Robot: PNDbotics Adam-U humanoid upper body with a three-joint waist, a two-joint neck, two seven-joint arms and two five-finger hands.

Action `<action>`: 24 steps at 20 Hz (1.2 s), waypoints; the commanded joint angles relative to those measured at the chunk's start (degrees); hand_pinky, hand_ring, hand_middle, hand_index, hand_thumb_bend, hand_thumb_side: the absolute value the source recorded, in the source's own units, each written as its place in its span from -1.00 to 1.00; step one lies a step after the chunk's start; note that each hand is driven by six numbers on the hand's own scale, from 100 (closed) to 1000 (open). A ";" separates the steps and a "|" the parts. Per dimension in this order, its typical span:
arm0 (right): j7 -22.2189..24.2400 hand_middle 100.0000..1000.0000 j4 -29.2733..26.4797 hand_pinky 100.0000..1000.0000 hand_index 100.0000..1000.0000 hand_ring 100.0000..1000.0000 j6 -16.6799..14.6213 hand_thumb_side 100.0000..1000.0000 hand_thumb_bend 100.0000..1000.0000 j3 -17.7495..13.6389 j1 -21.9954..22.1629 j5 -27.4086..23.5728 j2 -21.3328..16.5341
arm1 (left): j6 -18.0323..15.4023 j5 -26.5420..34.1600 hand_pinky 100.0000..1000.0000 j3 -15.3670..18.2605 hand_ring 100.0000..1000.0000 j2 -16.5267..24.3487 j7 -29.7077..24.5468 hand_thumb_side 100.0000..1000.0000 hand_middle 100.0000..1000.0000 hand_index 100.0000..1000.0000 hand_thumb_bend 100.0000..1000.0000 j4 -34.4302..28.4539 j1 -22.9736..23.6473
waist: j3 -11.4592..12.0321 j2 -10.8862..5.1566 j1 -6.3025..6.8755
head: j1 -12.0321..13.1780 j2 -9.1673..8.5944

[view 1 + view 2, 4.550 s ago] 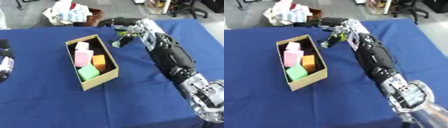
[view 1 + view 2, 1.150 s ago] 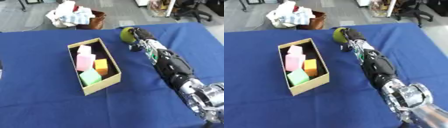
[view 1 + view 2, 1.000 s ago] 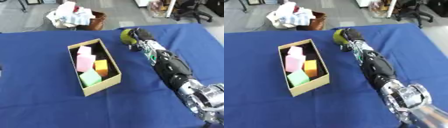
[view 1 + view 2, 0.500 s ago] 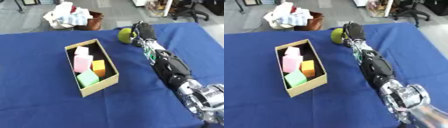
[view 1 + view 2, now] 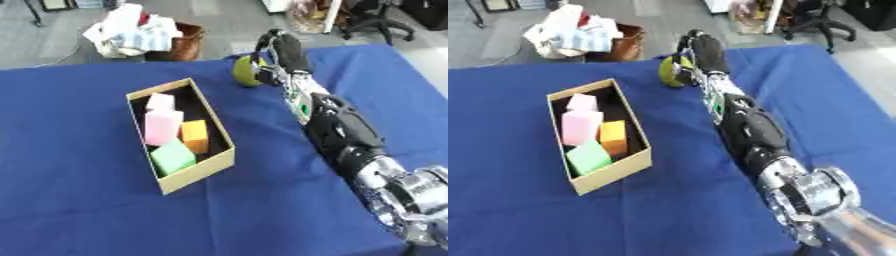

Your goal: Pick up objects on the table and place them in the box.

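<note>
**Kid:** Box [image 5: 178, 165] first, on the left. What is in it?

**Helper:** It sits on the blue table [image 5: 70, 200], a bit left of the middle. Inside I see 2 pink blocks [image 5: 162, 125], 1 orange block [image 5: 194, 136] and 1 green block [image 5: 172, 156].

**Kid:** And to the right of the box?

**Helper:** A yellow-green ball [image 5: 246, 72], near the far edge of the table. It is well apart from the box.

**Kid:** Who has it?

**Helper:** No hand yet. The right hand [image 5: 282, 48] is reaching for it. Its fingers are still open by the ball, so it is not holding it yet.

**Kid:** What changed just now?

**Helper:** About 4 seconds ago the hand was wide open by the ball, and I could see only part of the ball. Then the ball came into clear view beside the hand. Now the hand has come no higher and the ball is still on the cloth.

**Kid:** So what does that mean?

**Helper:** I think the picking up is not done yet. The ball still has to go over to the left and down into the box.

**Kid:** Where is the left hand?

**Helper:** I cannot see it now.
</note>
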 commanded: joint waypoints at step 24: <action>-11.38 -0.68 -2.23 -0.17 -0.56 -0.32 10.36 -1.00 -1.00 -1.97 -0.74 9.81 -1.95 | -0.16 -0.01 0.57 0.28 0.25 0.47 -0.05 0.19 0.31 0.64 -1.00 -1.41 -0.82 | -0.07 0.36 1.93 | -1.20 -1.13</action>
